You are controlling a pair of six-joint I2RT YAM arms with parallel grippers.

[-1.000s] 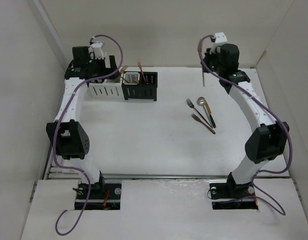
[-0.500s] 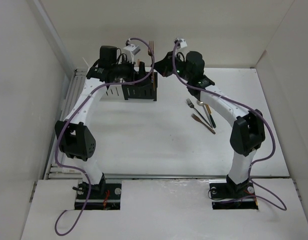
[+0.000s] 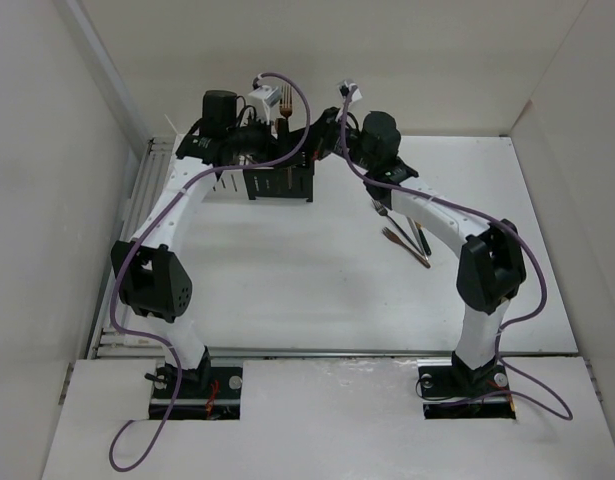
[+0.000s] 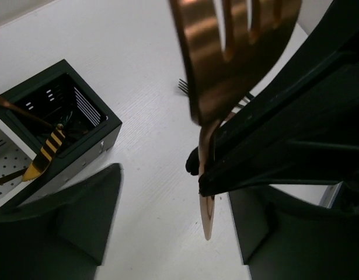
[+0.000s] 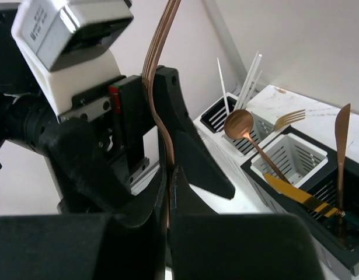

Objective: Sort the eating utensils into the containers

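Note:
A copper fork (image 5: pixel 160 70) stands upright, tines up, with my right gripper (image 5: pixel 169 172) shut on its upper handle. In the top view this fork (image 3: pixel 285 100) rises above the black container (image 3: pixel 282 186), between the two grippers. My left gripper (image 4: pixel 173 195) is open around the fork's handle tip (image 4: pixel 206 219), with a gap on each side. The containers (image 5: pixel 296 157) hold a copper spoon (image 5: pixel 240 125), a gold fork (image 5: pixel 290 119), a gold knife (image 5: pixel 296 195), a copper knife (image 5: pixel 341 140) and white chopsticks (image 5: pixel 249 76).
More utensils lie on the table at the right, partly under my right arm: a silver fork (image 3: pixel 379 208), a copper piece (image 3: pixel 403 244) and a dark-handled one (image 3: pixel 423 240). Purple cables loop over both wrists. White walls close in the back and both sides.
Both arms have swung together above the containers. The right one brought the copper fork in from the back right, and the left jaws have narrowed around its handle.

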